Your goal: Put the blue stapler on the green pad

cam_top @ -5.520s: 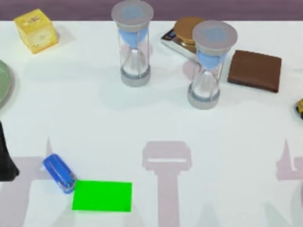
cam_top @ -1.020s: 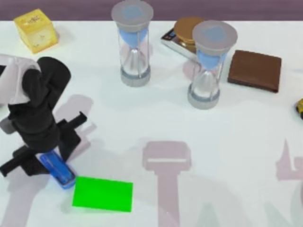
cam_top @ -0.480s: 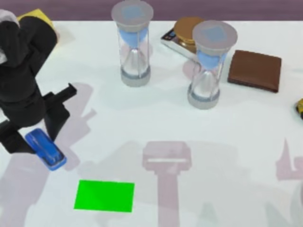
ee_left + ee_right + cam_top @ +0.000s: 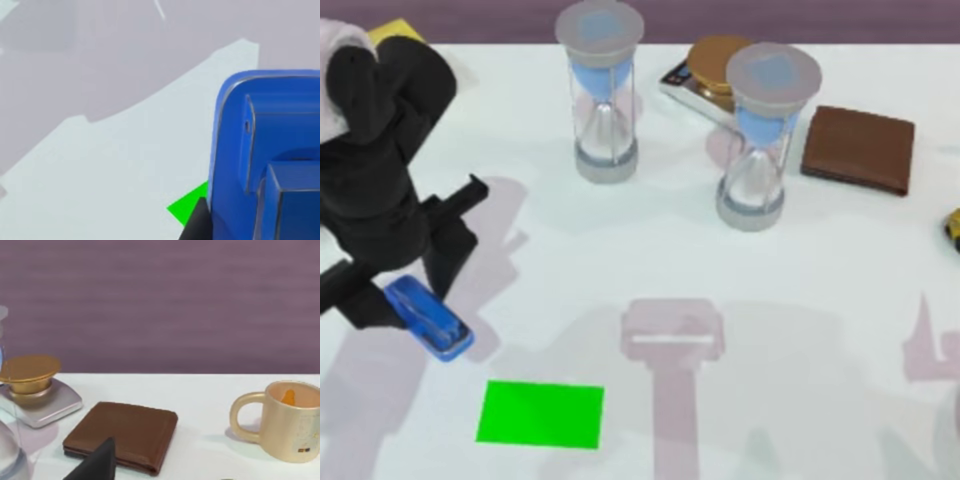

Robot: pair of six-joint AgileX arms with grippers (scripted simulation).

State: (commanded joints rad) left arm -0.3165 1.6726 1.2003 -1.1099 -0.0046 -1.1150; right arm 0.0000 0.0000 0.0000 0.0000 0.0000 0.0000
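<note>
Left arm is over the desk's left side, its gripper pinching the blue stapler clear of the surface. Green pad lies flat near the front edge, apart from the stapler. Right gripper isn't visible in the top view.

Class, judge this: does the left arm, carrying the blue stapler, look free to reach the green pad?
Probably yes. The left gripper holds the blue stapler just beside the green pad, with only bare table between them.
</note>
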